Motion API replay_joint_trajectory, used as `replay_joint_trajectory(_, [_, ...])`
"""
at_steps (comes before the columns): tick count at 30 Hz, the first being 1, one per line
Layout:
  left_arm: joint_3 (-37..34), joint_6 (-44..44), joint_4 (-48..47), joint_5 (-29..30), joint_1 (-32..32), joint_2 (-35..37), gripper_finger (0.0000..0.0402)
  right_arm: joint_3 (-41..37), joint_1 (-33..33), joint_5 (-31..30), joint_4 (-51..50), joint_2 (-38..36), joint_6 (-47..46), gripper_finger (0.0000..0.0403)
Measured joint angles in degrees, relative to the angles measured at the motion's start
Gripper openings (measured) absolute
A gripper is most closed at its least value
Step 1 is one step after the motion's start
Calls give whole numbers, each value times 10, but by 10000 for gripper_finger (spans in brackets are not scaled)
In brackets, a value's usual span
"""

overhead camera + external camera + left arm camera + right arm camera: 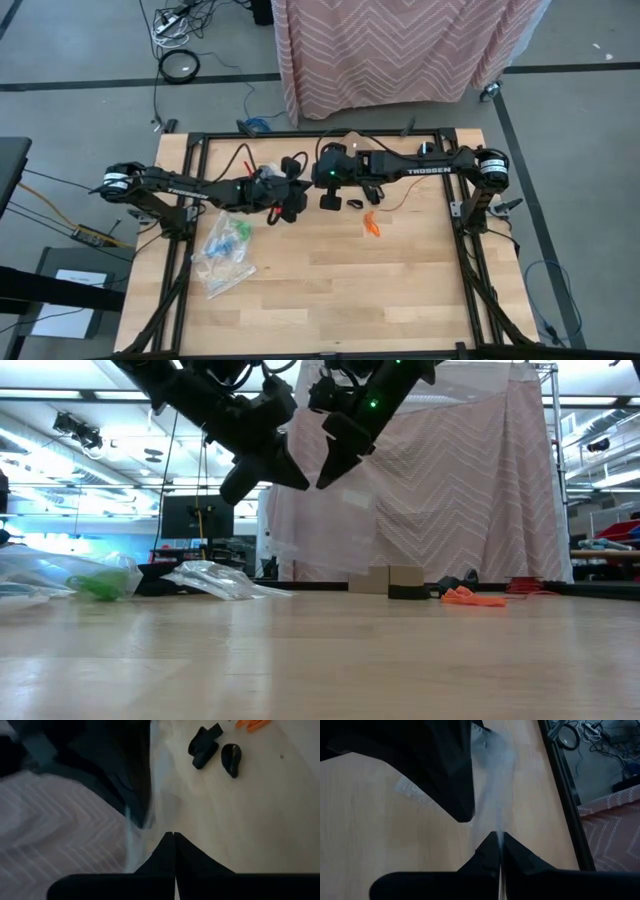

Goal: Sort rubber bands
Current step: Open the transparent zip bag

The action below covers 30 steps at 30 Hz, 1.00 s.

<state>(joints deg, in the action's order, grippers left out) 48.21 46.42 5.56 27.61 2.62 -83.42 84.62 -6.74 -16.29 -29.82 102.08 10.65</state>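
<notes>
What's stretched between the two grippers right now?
A clear plastic bag, pinched at one edge by the left gripper and at the other by the right gripper, held above the table; low and wrist views show it.

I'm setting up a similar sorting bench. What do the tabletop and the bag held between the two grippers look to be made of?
Tabletop: looks like pale wood in butcher-block strips, smooth matte finish; the plank seams and grain show.
Bag: seemingly thin clear plastic film, glossy; the table shows through it. The left gripper and right gripper are both shut on it.
</notes>
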Motion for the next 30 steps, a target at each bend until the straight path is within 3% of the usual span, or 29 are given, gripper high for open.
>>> replay_joint_trajectory(12, [0,-117,24,49,-32,14,0,-21,-2,-1,25,0,-20,0])
replay_joint_trajectory(21, [0,-33,102,68,-49,17,0,-47,9,0,51,0,-17,0])
replay_joint_trajectory(30, [0,-19,94,55,-41,-12,0,-47,14,0,62,0,-15,0])
